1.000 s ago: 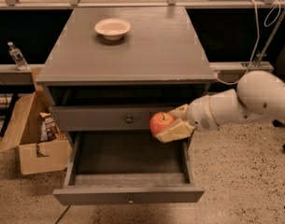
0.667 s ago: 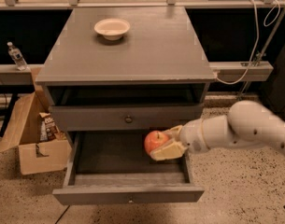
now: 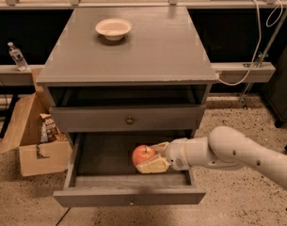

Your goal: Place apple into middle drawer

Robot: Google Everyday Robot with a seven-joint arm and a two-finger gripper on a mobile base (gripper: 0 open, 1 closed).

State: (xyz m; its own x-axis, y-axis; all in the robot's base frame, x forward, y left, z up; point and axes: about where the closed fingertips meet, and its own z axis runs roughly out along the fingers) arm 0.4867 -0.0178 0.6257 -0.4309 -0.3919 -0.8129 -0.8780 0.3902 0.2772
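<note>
The red apple (image 3: pixel 143 155) with a yellowish blush is at the open middle drawer (image 3: pixel 129 194), a wide grey tray pulled out at the cabinet's bottom. My gripper (image 3: pixel 152 158) reaches in from the right and is shut on the apple, with pale fingers (image 3: pixel 153 165) above and below it. The apple is right of the drawer's middle; I cannot tell whether it touches the drawer floor. The white arm (image 3: pixel 227 152) comes in over the drawer's right side.
The drawer above (image 3: pixel 129 119) with a dark knob is slightly out. A shallow white bowl (image 3: pixel 113 28) stands on the cabinet top (image 3: pixel 147 46). An open cardboard box (image 3: pixel 32 135) sits on the floor at the left, a water bottle (image 3: pixel 17 55) behind it.
My gripper has carried the apple down from in front of the upper drawer and further left, to the open middle drawer. The arm has lowered with it.
</note>
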